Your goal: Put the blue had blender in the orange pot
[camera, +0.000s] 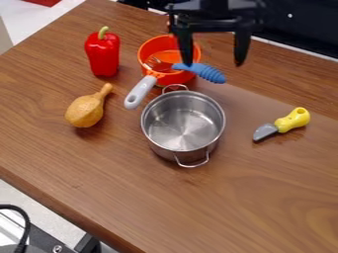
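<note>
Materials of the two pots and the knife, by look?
Steel-looking pot: likely stainless, satin to polished, with bright streaks inside and wire-like handles. Orange pot: probably painted metal or plastic, smooth, uniform colour; can't settle which. Knife: likely toy plastic, glossy yellow handle with a highlight, duller grey blade.

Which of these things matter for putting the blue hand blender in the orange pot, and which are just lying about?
For the job:
- blue hand blender, at the pot's rim
- orange pot
- pincer, open above the blender

Just lying about:
- metal pot
- red pepper
- tan gourd-shaped thing
- yellow-handled knife
</note>
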You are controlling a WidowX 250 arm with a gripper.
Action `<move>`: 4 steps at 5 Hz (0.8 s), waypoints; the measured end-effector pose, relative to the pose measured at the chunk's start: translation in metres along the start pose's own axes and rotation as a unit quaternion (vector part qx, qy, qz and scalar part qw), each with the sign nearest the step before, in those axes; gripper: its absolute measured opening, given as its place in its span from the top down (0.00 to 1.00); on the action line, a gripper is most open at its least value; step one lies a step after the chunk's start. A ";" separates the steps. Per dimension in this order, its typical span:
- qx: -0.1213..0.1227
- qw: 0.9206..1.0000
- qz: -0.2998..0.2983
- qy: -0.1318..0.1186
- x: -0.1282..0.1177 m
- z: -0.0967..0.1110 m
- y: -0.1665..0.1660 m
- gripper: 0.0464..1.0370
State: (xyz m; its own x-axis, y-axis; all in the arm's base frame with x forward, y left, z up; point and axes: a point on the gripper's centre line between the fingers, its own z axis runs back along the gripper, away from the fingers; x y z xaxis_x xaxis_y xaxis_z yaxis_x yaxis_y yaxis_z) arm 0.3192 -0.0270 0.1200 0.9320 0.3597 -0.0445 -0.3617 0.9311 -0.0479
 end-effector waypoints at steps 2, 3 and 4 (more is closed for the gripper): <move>0.000 0.996 -0.085 0.034 -0.029 -0.009 0.023 0.04; -0.014 0.989 -0.135 0.050 -0.043 -0.007 0.043 0.04; -0.026 0.985 -0.166 0.023 -0.054 0.003 0.077 0.04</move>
State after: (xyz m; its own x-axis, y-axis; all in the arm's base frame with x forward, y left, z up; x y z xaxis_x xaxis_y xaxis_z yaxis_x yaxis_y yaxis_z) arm 0.2410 0.0258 0.1216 0.9976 0.0309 -0.0627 -0.0383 0.9921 -0.1193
